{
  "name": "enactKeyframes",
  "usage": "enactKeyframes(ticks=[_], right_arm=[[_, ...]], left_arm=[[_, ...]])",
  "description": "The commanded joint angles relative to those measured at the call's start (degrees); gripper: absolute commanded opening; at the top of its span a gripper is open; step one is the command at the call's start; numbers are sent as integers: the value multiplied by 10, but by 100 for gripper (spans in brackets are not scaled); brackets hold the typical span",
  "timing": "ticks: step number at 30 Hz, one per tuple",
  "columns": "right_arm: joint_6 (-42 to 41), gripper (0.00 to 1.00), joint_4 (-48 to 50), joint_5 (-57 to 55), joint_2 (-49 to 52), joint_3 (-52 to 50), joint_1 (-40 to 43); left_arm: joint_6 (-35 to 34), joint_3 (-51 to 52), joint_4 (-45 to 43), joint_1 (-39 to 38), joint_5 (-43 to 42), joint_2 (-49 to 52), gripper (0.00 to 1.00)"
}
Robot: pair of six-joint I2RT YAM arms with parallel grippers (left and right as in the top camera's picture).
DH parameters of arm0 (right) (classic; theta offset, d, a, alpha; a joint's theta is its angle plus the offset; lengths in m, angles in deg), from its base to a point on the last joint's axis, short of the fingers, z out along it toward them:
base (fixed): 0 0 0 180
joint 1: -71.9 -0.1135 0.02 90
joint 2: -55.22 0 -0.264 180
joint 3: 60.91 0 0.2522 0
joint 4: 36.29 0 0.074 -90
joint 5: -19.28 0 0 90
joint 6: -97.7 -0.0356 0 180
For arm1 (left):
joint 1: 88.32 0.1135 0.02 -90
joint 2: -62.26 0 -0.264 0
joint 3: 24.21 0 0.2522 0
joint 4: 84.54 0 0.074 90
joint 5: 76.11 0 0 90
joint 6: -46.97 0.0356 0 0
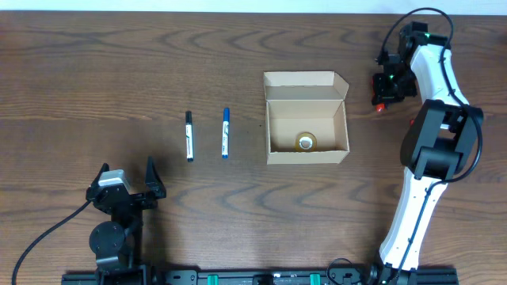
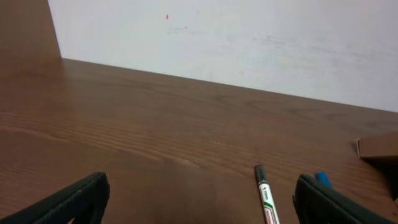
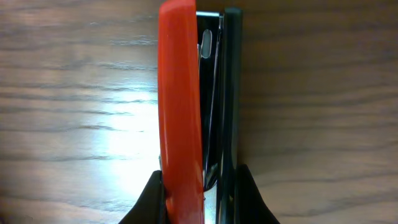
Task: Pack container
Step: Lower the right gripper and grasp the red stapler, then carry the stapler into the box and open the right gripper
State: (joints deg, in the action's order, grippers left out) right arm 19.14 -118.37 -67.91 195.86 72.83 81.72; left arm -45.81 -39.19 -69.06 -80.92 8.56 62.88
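The container (image 1: 307,156), a tan cardboard box, stands open at the table's centre with its flap lid back; a roll of tape (image 1: 306,142) lies inside. A black marker (image 1: 189,135) and a blue marker (image 1: 226,133) lie side by side left of it. My right gripper (image 1: 383,93) is right of the box at the far right, shut on a red and black stapler (image 3: 183,106) close above the table. My left gripper (image 1: 127,168) is open and empty at the front left. In the left wrist view the black marker (image 2: 266,196) lies ahead between its fingers (image 2: 202,199).
The blue marker's tip (image 2: 323,179) and a corner of the box (image 2: 379,146) show at the right of the left wrist view. A white wall stands behind the table's far edge. Cables run from both arm bases at the front edge.
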Motion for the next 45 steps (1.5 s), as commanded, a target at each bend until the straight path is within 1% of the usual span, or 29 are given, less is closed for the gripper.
enactKeyframes(ticks=[1, 9, 14, 19, 22, 29, 33, 37, 40, 45], right_arm=[[-7, 1, -14, 22, 14, 54, -16], [-13, 1, -56, 42, 13, 136, -27], [-14, 1, -92, 76, 3, 214, -26], [-13, 1, -149, 115, -32, 311, -30], [-5, 1, -183, 143, -70, 342, -40], [0, 1, -216, 148, -199, 345, -97], [0, 1, -249, 148, -243, 345, -137], [-4, 1, -290, 143, -252, 343, -164], [-13, 1, -290, 142, -252, 327, -175], [-17, 2, -290, 129, -252, 268, -196]], left_arm=[[2, 9, 22, 0, -5, -4, 95], [2, 9, 22, 0, -5, -4, 95], [2, 9, 22, 0, -5, -4, 95], [2, 9, 22, 0, -5, -4, 95], [2, 9, 22, 0, -5, -4, 95], [2, 9, 21, 0, -5, -4, 95], [2, 9, 22, 0, -5, -4, 95], [2, 9, 22, 0, -5, -4, 95], [2, 9, 22, 0, -5, -4, 95], [2, 9, 22, 0, -5, -4, 95]])
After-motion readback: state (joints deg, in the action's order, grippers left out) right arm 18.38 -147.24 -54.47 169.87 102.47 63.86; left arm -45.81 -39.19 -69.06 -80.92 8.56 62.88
